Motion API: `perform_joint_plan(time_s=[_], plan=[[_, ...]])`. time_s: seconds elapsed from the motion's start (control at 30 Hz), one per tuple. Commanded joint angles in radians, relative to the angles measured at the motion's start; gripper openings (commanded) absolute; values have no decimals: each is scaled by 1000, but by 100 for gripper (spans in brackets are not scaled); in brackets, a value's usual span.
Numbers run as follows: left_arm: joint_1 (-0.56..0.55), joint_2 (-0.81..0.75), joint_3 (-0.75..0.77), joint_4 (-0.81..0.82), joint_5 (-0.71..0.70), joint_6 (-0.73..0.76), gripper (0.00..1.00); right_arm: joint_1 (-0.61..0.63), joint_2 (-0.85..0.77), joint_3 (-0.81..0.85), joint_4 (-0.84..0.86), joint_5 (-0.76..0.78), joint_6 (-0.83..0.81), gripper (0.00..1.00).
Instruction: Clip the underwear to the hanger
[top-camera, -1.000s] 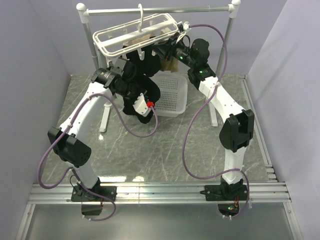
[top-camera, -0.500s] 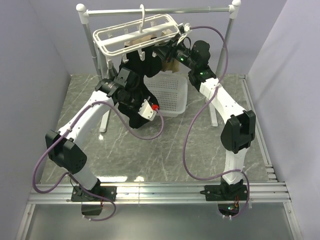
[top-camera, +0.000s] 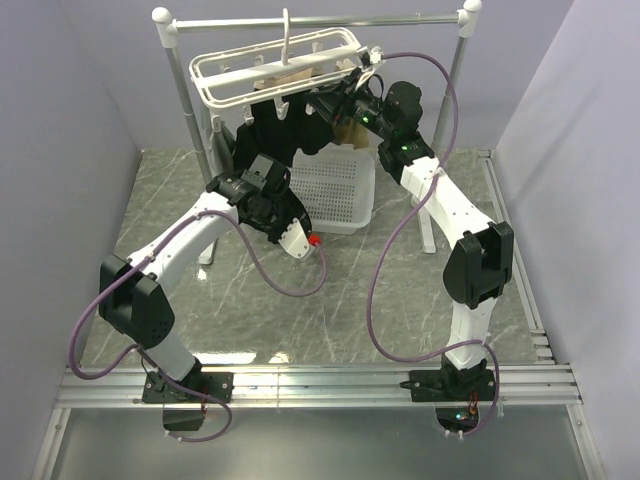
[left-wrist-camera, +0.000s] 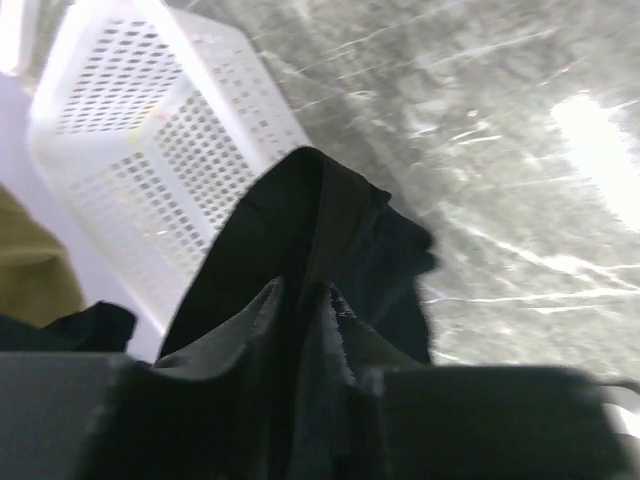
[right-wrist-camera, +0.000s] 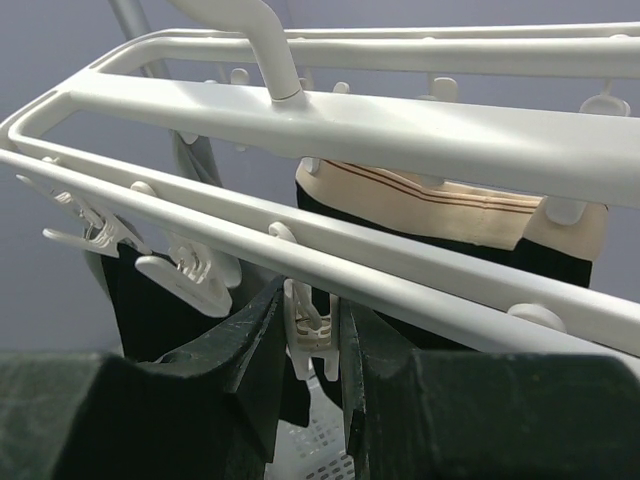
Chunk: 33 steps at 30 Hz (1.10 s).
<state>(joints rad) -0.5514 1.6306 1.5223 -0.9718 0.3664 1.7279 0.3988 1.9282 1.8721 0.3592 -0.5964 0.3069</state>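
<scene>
Underwear (left-wrist-camera: 300, 230) hangs in a black bunch under the near bars of the hanger (right-wrist-camera: 450, 140). It sits over the basket (left-wrist-camera: 120, 170), with its lower fold running down between the left fingers (left-wrist-camera: 245, 340). Those fingers stand a little apart with cloth in the gap, and we cannot tell whether they truly grip it. Up top, the right fingers (right-wrist-camera: 245, 350) pinch one small peg (right-wrist-camera: 305, 322) under a bar.

Now the worry. We see no black cloth inside that peg, so if the right fingers let go now, it may snap shut on nothing. We cannot tell if any other peg holds the cloth either. If none does and the left fingers widen, the underwear likely slumps into the basket or onto the tabletop (top-camera: 300, 300).

A downward tug from the left arm could tip the hanger, which hangs by one hook on the rail (top-camera: 380, 17), and swing the peg out of the right fingers. Loose folds could also catch a neighbouring peg.
</scene>
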Motion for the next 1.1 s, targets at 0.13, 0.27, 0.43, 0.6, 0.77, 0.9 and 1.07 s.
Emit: perform_joint_plan(time_s=[0.13, 0.27, 0.43, 0.6, 0.77, 0.9, 1.07], plan=[[-7, -75, -43, 111, -11, 134, 52, -14, -34, -19, -5, -17, 6, 0], [-8, -86, -70, 134, -9, 180, 64, -14, -32, -19, 4, -14, 14, 0], [-7, -69, -53, 117, -20, 226, 70, -15, -23, -14, 17, -13, 21, 0], [-7, -46, -5, 67, -35, 274, 74, -14, -14, -4, 23, -14, 26, 0], [-8, 20, 82, -27, -75, 317, 75, -15, -6, -1, 29, -11, 29, 0], [-7, 70, 142, -65, -99, 335, 76, -15, 0, 2, 32, -10, 31, 0], [-15, 152, 257, -160, -124, 354, 76, -15, 6, 7, 35, -9, 31, 0]])
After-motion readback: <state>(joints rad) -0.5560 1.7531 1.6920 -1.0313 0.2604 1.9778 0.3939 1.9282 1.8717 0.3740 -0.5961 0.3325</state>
